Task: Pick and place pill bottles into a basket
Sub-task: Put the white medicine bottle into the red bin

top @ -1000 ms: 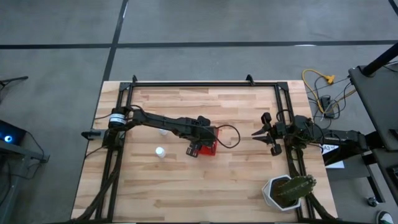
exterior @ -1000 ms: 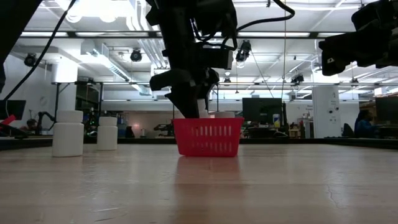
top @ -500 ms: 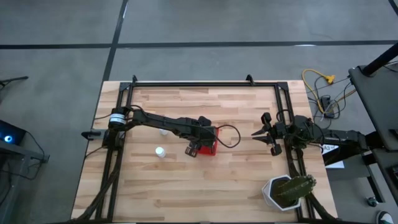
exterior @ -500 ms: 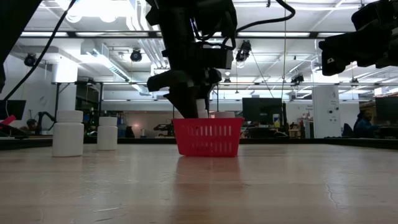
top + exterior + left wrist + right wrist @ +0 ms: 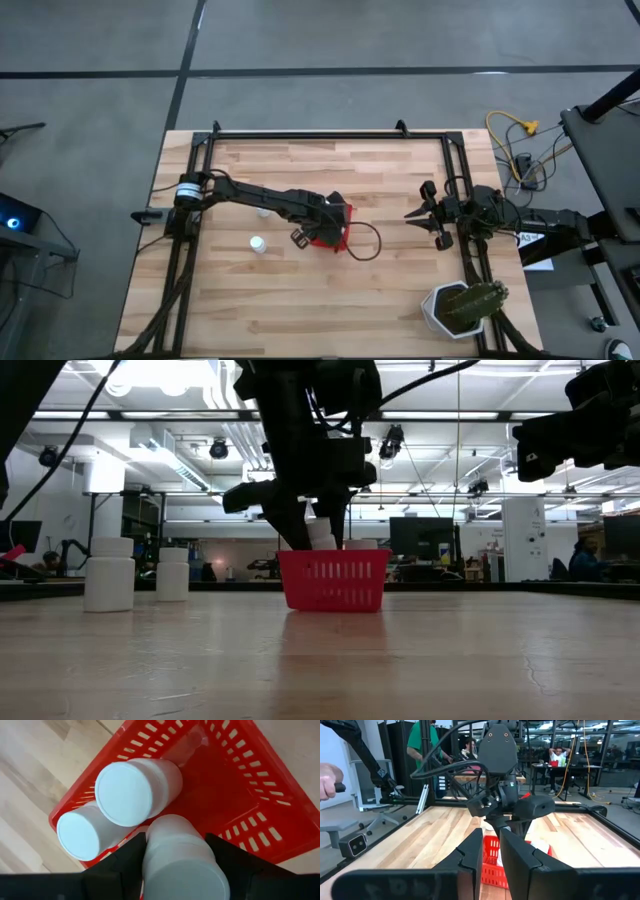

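Observation:
The red basket [image 5: 338, 228] stands mid-table; it also shows in the low view [image 5: 335, 580]. In the left wrist view, two white pill bottles [image 5: 135, 790] [image 5: 80, 835] lie inside the basket [image 5: 235, 795]. My left gripper [image 5: 312, 232] is over the basket's left side, shut on a third bottle [image 5: 182, 855]. Two more bottles stand upright on the table to the left [image 5: 258, 244] [image 5: 262, 212]; the low view shows them too [image 5: 109, 573] [image 5: 172, 573]. My right gripper [image 5: 410, 214] waits, shut, at the table's right side. My left gripper pinches the bottle by its round sides [image 5: 150, 855] between its two fingers [image 5: 125, 865]. The fingers come from above, pointing down into the basket. The bottle's far end [image 5: 172, 822] is down inside the basket beside the two others; whether it touches the floor I cannot tell.
A white pot with a green plant [image 5: 462, 308] stands at the near right corner. A black frame [image 5: 320, 135] runs along the table's far and side edges. A loose cable [image 5: 362, 245] loops from the left arm onto the wood beside the basket.
My left gripper has turned about at the wrist above the basket, still shut on the bottle. The bottle now shows above the basket's rim in the low view. The arm's cable loop has swung toward the near edge. The basket has stayed in place.

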Controlling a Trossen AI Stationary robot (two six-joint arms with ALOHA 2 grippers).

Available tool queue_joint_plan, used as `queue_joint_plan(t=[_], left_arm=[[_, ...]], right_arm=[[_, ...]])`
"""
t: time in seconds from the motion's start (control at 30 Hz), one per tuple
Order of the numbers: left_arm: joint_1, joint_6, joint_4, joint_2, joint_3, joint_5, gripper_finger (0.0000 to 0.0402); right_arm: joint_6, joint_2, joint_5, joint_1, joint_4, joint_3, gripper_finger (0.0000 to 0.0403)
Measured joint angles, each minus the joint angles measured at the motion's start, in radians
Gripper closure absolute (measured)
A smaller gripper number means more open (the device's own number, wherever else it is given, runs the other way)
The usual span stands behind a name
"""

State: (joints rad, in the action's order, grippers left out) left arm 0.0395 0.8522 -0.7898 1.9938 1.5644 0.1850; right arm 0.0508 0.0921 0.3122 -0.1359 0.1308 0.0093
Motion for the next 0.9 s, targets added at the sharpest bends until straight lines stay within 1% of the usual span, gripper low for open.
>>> queue_joint_plan(t=[0.37, 0.7, 0.9], left_arm=[[0.001, 0.003, -0.003, 0.000, 0.000, 0.057, 0.0224], [0.000, 0.000, -0.001, 0.000, -0.001, 0.059, 0.0173], [0.001, -0.002, 0.032, 0.000, -0.001, 0.060, 0.0169]], right_arm=[[-0.001, 0.000, 0.000, 0.000, 0.000, 0.000, 0.0344], [0.000, 0.000, 0.000, 0.000, 0.000, 0.000, 0.0344], [-0.001, 0.000, 0.000, 0.000, 0.000, 0.000, 0.0344]])
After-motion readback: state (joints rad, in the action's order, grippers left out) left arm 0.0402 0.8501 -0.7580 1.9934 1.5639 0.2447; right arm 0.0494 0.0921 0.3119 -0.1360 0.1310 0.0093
